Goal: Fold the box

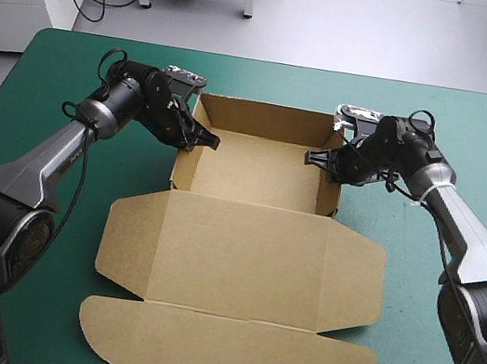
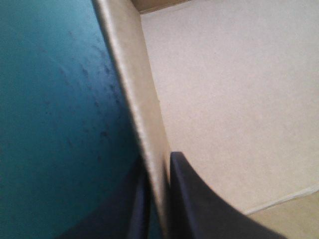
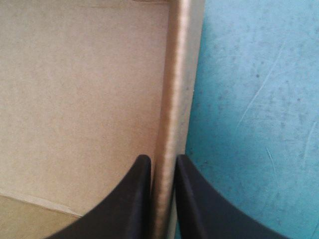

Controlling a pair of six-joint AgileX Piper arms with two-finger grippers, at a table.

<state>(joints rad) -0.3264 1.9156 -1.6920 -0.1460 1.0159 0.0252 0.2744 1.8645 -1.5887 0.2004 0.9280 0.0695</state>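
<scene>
The brown box [image 1: 243, 239] lies on the teal-green cover as an open tray, its back and side walls raised and its lid flat toward the table's near edge. My left gripper [image 1: 208, 139] is shut on the tray's left wall [image 2: 134, 99], one black finger [image 2: 199, 204] inside the tray and the other outside. Across the tray, my right gripper [image 1: 316, 158] is shut on the right wall [image 3: 174, 99], with a black finger [image 3: 132, 204] inside and its partner on the outer side over the cover.
The lid's rounded front flap [image 1: 223, 353] reaches close to the table's near edge. Two side flaps [image 1: 125, 237] spread flat left and right of the lid panel. Bare teal-green cover [image 1: 78, 49] lies on both sides of the box.
</scene>
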